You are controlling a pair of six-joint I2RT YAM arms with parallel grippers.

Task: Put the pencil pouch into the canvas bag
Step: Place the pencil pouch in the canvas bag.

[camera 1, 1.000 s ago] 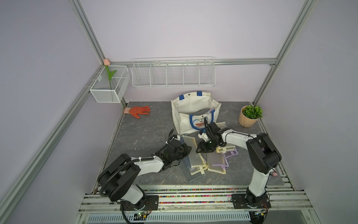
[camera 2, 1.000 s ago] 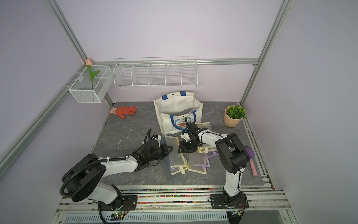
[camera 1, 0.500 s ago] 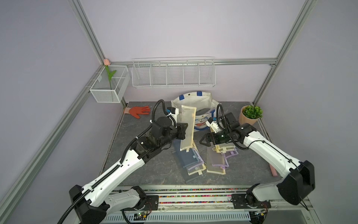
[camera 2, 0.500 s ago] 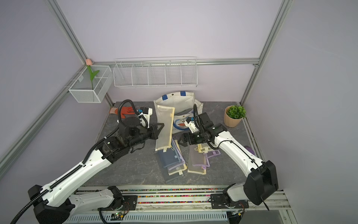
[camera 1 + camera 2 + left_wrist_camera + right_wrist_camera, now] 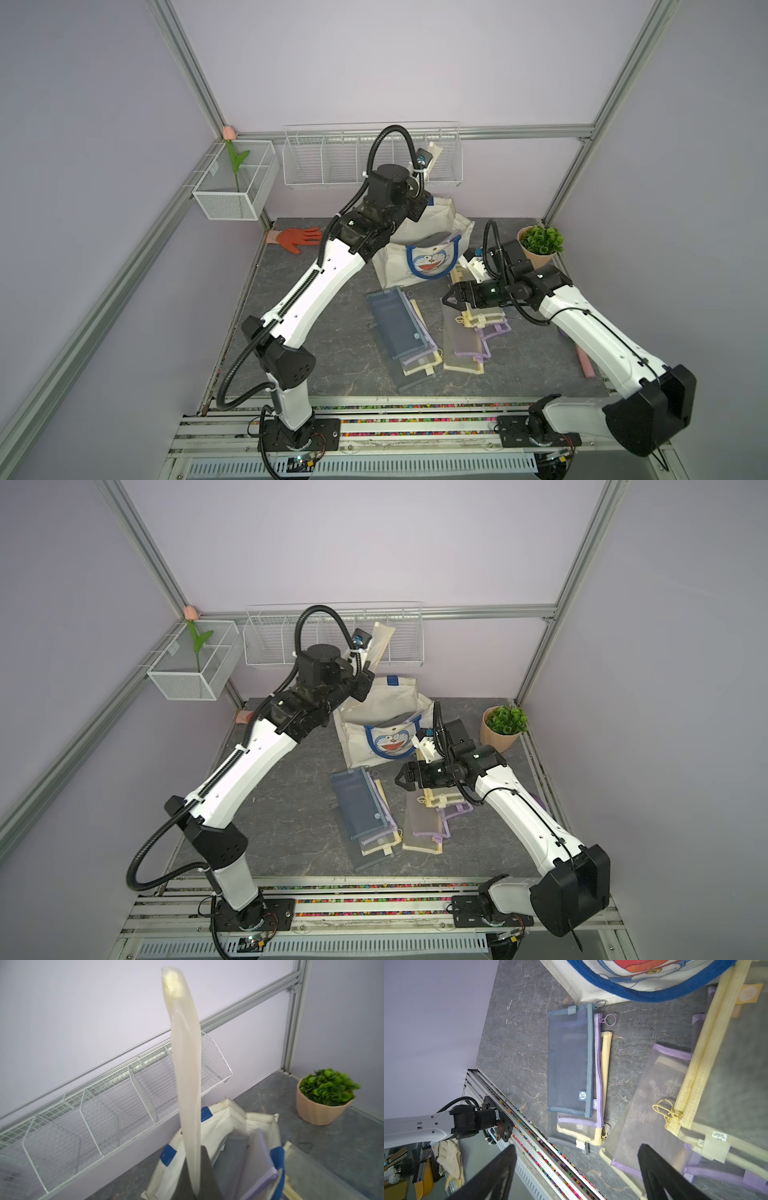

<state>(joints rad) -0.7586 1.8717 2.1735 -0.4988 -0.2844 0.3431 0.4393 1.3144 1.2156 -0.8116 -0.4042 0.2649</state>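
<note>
Left tool (image 5: 362, 676) is seen clamped shut on the lower end of the pencil pouch (image 5: 380, 644), a long, flat sleeve of translucent cream mesh. The pouch is held nearly upright, leaning a little to the right, in front of the white wire shelf (image 5: 332, 166) mounted on the far wall. It is carried in the air just above the far left rim of the canvas bag (image 5: 419, 232) and is not yet inside it.

The bag, a boxy tote of cream-white cloth with blue woven handles, is stood at the far middle of the dark, marble-veined tabletop (image 5: 332, 353). A blue-and-white cartoon cat face (image 5: 430, 262) is printed on its near side. Its mouth is slumped open, and flat grey and lavender pouches (image 5: 249, 1159) are seen leaning inside.

The right tool (image 5: 446, 299) is held low over the tabletop on the near right of the bag, its black fingers (image 5: 500, 1169) spread wide with nothing between them.

Two loose piles of mesh pouches are left lying flat in front of the bag. On the left pile a slate-blue pouch (image 5: 395, 324) is laid over lavender-trimmed and cream ones. On the right pile (image 5: 465, 340) cream and lavender zip bands are shown, partly under the right arm.

A ribbed peach pot of green leaves (image 5: 540, 245) is set at the far right. An orange glove (image 5: 297, 239) is laid at the far left, below a white mesh basket (image 5: 237, 191) holding a pink tulip.
</note>
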